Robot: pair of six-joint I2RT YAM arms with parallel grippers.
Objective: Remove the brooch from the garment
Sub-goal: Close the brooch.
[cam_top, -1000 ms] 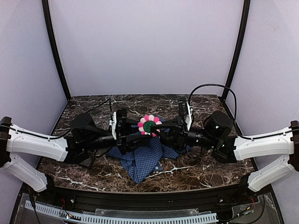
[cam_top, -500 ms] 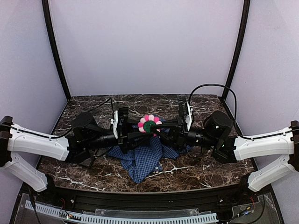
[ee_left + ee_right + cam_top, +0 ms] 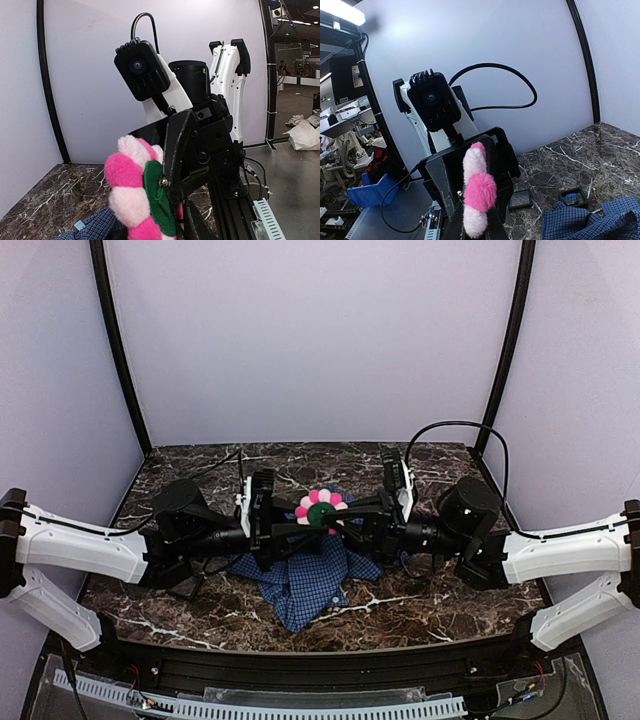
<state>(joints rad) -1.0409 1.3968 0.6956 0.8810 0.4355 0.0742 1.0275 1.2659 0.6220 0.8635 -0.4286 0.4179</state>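
Observation:
The brooch [image 3: 320, 510], a fluffy flower with pink and pale petals and a green centre, hangs above the table between my two grippers. My right gripper [image 3: 345, 512] is shut on it; in the right wrist view the brooch [image 3: 480, 192] stands edge-on between my own fingers. My left gripper [image 3: 298, 530] is also at the brooch, above the garment [image 3: 305, 580], a blue checked shirt bunched on the table. In the left wrist view the brooch [image 3: 130, 192] fills the bottom, hiding my fingertips, with the shirt [image 3: 97, 227] just below it.
Two small black square trays [image 3: 521, 199] [image 3: 572, 196] lie on the marble table [image 3: 420, 595] beside the shirt. Black frame posts [image 3: 118, 350] stand at the back corners. Each wrist view shows the other arm's camera close ahead.
The brooch has stayed in place between the grippers. The left gripper has edged in toward it. The shirt lies as before.

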